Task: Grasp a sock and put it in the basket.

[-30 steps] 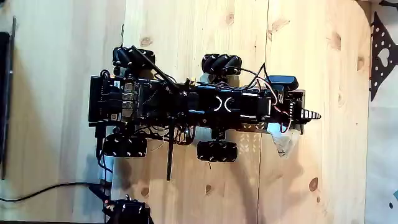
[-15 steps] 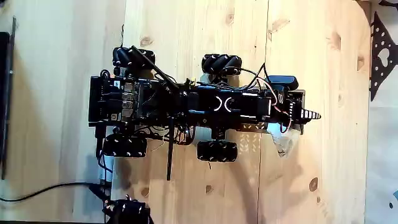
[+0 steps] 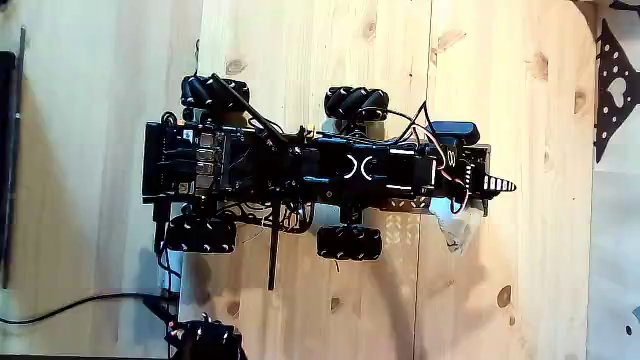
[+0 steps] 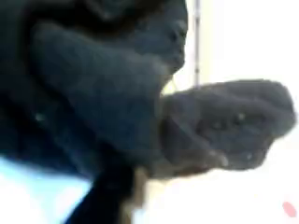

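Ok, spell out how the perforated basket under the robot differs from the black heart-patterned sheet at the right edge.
In the fixed view, the basket has rows of small holes, while the heart-patterned sheet is black with a light heart shape and dots. The basket lies largely hidden beneath the robot; the sheet lies clear of it, cut by the frame edge. Both show only in part.

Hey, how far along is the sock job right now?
Done, apparently: nothing yet; the wrist view shows the gripper's own dark fingers close against the camera, open, with no sock held. Right now: the arm lies folded over the perforated basket. Left: grasping the sock and putting it in the basket.
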